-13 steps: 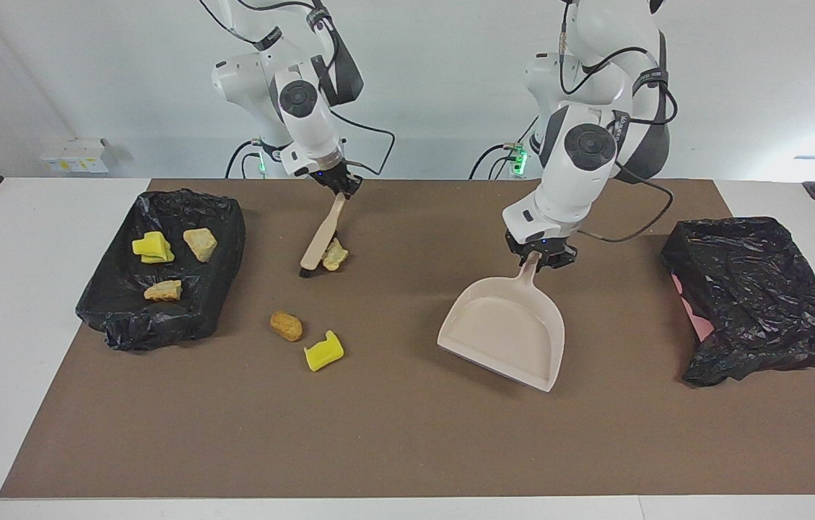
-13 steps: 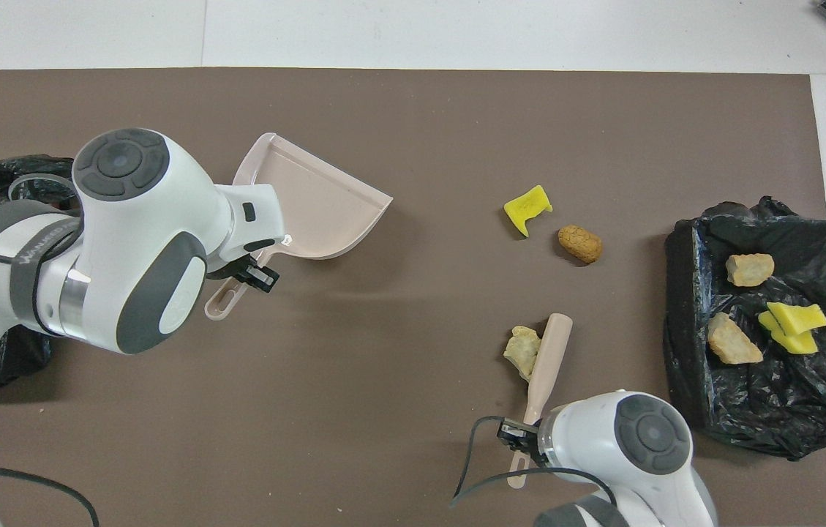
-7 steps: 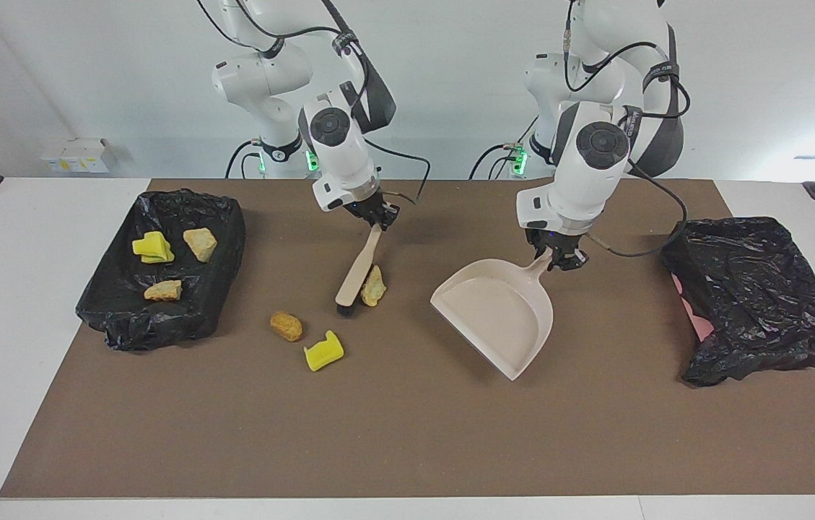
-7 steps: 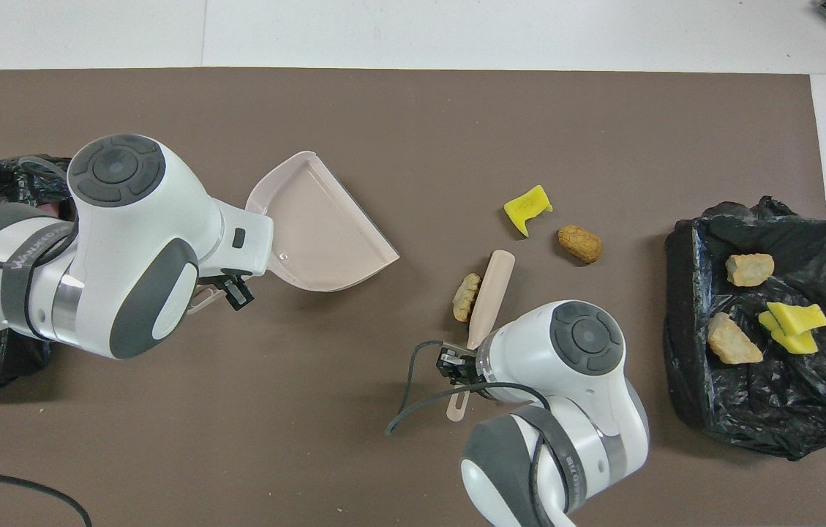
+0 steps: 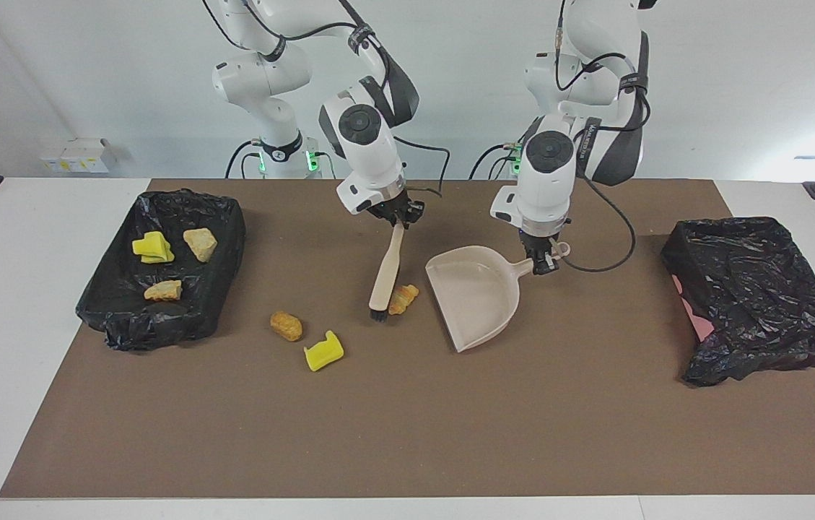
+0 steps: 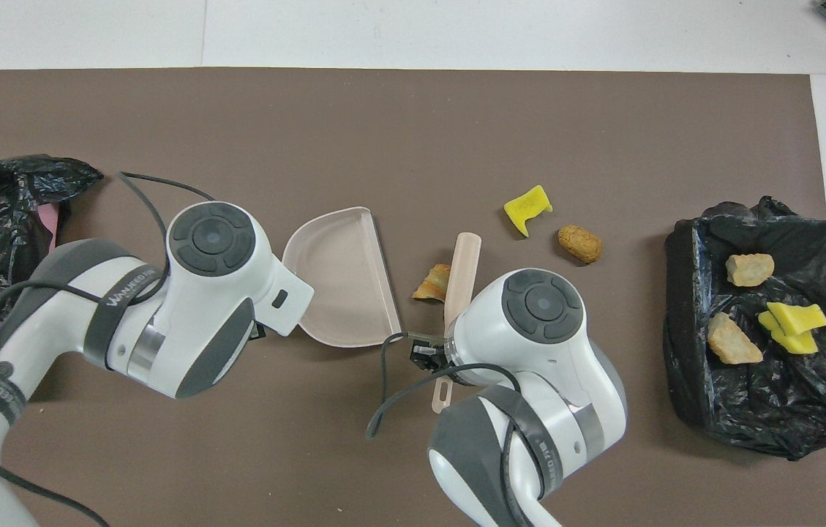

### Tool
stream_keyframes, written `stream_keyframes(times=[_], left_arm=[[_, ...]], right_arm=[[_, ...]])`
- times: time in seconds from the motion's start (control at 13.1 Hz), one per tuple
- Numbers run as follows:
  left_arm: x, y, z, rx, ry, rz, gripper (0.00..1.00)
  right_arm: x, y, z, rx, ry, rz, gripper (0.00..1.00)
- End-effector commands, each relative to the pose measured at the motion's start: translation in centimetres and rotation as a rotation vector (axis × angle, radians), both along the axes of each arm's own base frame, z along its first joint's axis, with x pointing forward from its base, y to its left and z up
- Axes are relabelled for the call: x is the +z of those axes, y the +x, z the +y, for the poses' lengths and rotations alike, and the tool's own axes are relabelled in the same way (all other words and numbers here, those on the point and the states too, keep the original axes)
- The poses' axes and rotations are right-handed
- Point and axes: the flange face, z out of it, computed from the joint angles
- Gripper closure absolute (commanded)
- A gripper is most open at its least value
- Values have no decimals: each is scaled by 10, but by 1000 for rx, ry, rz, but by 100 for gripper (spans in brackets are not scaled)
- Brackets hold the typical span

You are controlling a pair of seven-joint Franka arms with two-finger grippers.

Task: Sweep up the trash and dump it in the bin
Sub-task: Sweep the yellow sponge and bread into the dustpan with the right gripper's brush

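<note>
A brown mat [image 5: 407, 433] covers most of the white table [image 5: 10, 325]. At the edge by the left arm's end sits a bin lined with a crumpled black bag [image 5: 761, 296], a strip of pink showing at its side. At the edge by the right arm's end lies a second black-lined bin [image 5: 162, 318], and in it rest three bits of trash: a yellow sponge chunk [image 5: 152, 247] and two tan lumps [image 5: 200, 243].

Near the middle of the mat, the left gripper [image 5: 543, 261] is clamped on the handle of the beige dustpan [image 5: 476, 296]. The pan lies with its open mouth turned toward the right arm's end of the table.

The right gripper [image 5: 398, 217] is closed around the handle of the beige brush [image 5: 386, 274], which slants down so that its dark bristles meet the mat. A golden pastry-like lump [image 5: 403, 299] lies touching the bristles, between the brush and the dustpan's mouth, just short of the pan.

Two more bits lie loose on the mat, toward the bin that holds trash and farther from the robots than the brush head: a golden-brown lump [image 5: 286, 326] and, beside it, a yellow sponge piece [image 5: 324, 351].
</note>
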Motion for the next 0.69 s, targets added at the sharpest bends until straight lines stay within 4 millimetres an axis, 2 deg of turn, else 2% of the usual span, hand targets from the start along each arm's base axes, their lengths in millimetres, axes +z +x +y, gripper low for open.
stream_keyframes(times=[0.0,0.08,0.15,0.31,0.46,0.61], left_arm=[[-4,-17,-7,-78,18,-28,100],[-3,-20,-13,-91,19,-29,100],[-3,-21,-14,-97,23,-31,100],[-2,-24,-17,-104,23,-31,100],[-5,-25,-17,-107,23,-30,100],[-4,-26,-19,-102,19,-34,100]], right_arm=[[44,49,-40,135,-113,0,100],[46,59,-64,191,-181,-13,100],[38,66,-81,234,-211,-8,100],[24,81,-132,264,-199,27,100],[18,95,-181,266,-214,33,100],[5,106,-209,316,-271,36,100]])
